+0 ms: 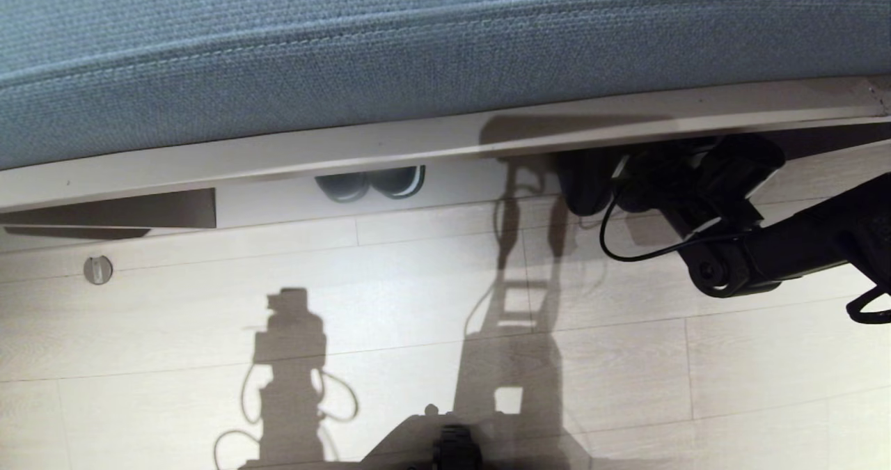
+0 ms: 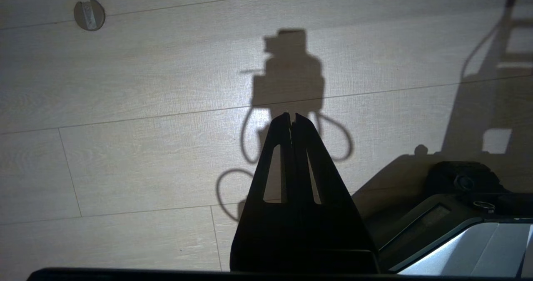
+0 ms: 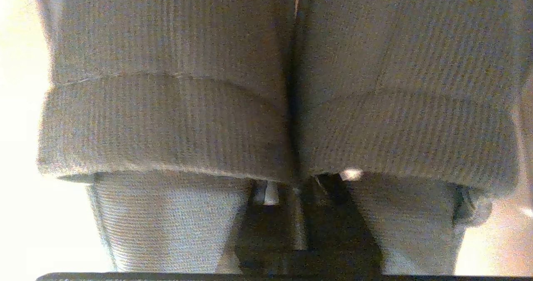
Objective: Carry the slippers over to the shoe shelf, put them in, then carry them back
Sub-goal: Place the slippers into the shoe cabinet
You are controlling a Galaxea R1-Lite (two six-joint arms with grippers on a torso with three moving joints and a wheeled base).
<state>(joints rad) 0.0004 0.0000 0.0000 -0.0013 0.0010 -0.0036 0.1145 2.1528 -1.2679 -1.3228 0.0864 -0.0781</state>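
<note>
- Pale plank floor point(image 1: 418, 331), strongly lit, robot shadows across it; blue-grey cushion point(image 1: 348, 52) overhangs the shoe shelf point(image 1: 278, 209).
- Slippers point(image 3: 283, 118) side by side under the shelf's top edge — right gripper point(image 3: 291, 189) between them; jaw gap unreadable.
- Left gripper point(image 2: 291, 120) over bare floor, jaws together.
- Another dark pair point(image 1: 372, 181) half hidden in shelf.

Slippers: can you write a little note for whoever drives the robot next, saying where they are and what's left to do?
Left gripper: fingers shut, empty, parked over the floor.
Right gripper: at the shoe shelf opening, just behind the slippers; grip unclear.
The slippers: side by side, touching, to the right of the chunkier dark pair.
Done: the slippers are at the shelf.
Left: check they sit inside, then bring them back.
</note>
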